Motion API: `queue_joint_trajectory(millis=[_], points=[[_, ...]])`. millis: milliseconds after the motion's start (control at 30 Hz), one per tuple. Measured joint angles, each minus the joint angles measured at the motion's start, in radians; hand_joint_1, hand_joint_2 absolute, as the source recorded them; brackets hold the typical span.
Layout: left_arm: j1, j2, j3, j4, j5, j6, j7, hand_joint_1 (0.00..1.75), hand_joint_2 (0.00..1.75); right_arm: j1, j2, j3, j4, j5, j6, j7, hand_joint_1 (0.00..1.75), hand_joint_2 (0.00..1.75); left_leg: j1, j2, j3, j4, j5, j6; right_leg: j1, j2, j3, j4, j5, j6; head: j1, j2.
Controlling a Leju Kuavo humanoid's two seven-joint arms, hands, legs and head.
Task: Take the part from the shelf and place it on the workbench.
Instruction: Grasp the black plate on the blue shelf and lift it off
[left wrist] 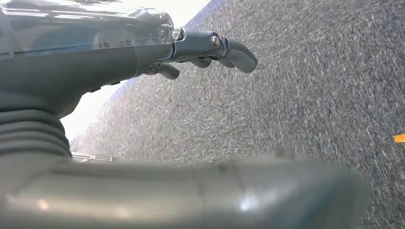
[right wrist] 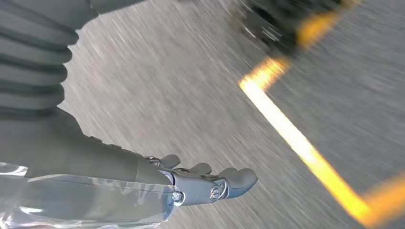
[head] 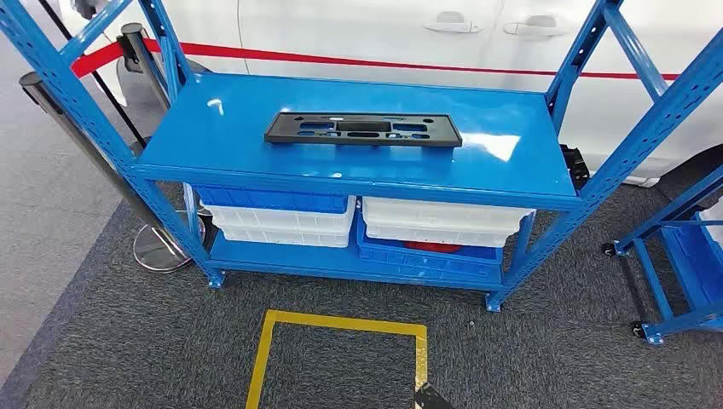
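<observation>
The black plastic part [head: 363,129] lies flat on the blue shelf [head: 213,136], untouched. Left hand [left wrist: 210,50] and right hand [right wrist: 210,183] hang empty, fingers loosely extended, over carpet. The approach is in hand; next, both must reach forward.

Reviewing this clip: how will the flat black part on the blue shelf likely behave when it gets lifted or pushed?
The black part looks like a thin moulded panel with cut-outs, so probably light and fairly stiff, though its long shape may flex a little. It lies flat, so it shouldn't roll or tip. The glossy shelf top suggests it could slide when pushed.
</observation>
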Motion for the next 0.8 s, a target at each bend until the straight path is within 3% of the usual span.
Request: queue_joint_trajectory(millis=[233,800], points=[[-0.008,-0.001,-0.037,0.003,0.006,0.008,0.005,0.0,0.0,-0.123,0.001,0.079,-0.025,0.116,-0.075,-0.051,0.0,1.75,0.0,-0.001,0.0,0.0,0.001,0.001,0.0,0.0,0.0,0.0,0.001,0.001,0.0,0.0],[-0.027,-0.026,-0.093,0.007,0.023,0.01,0.002,0.0,0.0,-0.423,-0.005,0.435,-0.21,0.503,-0.193,-0.04,0.0,1.75,0.0,0.0,-0.001,0.001,0.001,0.001,0.0,0.0,0.0,0.0,0.001,0.001,0.0,0.0]])
